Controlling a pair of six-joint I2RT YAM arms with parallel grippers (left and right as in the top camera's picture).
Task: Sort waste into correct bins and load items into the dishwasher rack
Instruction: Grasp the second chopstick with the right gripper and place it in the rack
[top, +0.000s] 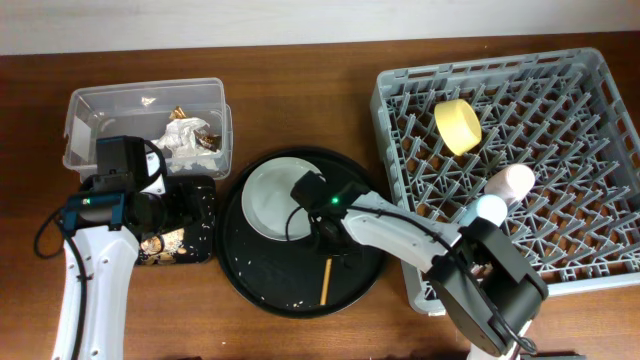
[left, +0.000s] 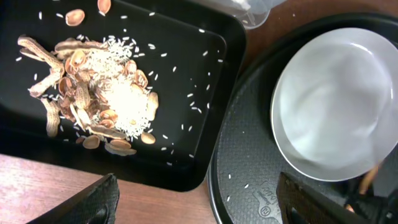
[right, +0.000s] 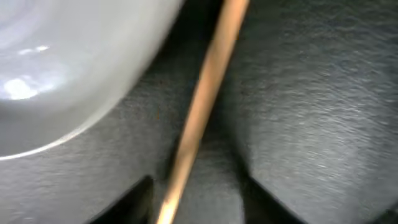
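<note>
The pale grey-green plate lies on the round black tray. One wooden chopstick lies on that tray; in the right wrist view the chopstick runs between my right gripper's open fingers, beside the plate. My right gripper is low over the tray. My left gripper is open and empty above the shallow black tray, which holds peanut shells and rice. The clear tub holds tissue wads. The rack holds the yellow bowl, pink cup and blue cup.
The black rectangular tray sits between the clear tub and the round tray, partly under my left arm. Loose rice grains dot the round tray. The rack stands at the right of the brown wooden table.
</note>
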